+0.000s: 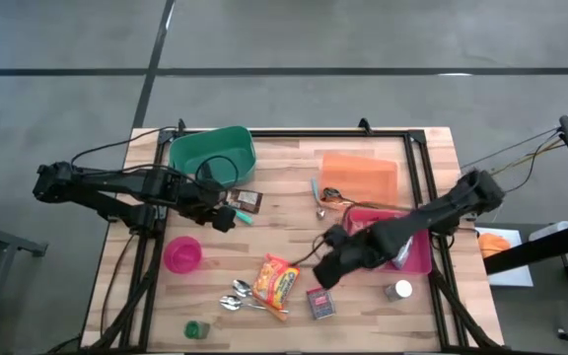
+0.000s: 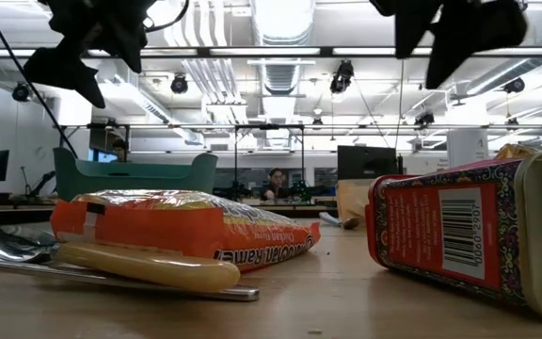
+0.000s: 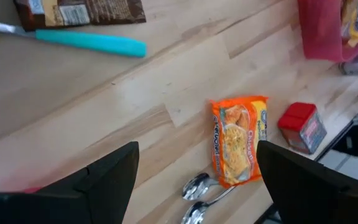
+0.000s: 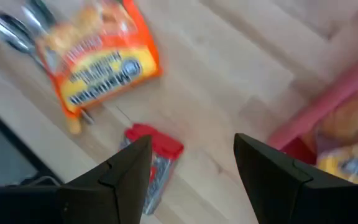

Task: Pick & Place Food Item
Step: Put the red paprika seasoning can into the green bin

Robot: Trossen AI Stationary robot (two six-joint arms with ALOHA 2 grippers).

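Note:
An orange ramen packet (image 1: 277,279) lies flat on the wooden table near its front edge, also seen in the low view (image 2: 177,231) and both wrist views (image 3: 238,140) (image 4: 98,56). My right gripper (image 1: 328,268) hovers open just right of the packet and above a red tin (image 4: 154,162), touching nothing. My left gripper (image 1: 222,214) hangs open over the table's left middle, by a teal-handled utensil (image 3: 89,42), with nothing between its fingers (image 3: 107,177).
Spoons (image 1: 237,296) lie left of the packet. A pink cup (image 1: 182,254), a green bin (image 1: 212,156), an orange tray (image 1: 360,176), a pink tray (image 1: 414,254) holding a yellow packet (image 4: 347,155), a silver can (image 1: 397,290) and a brown packet (image 1: 248,200) stand around.

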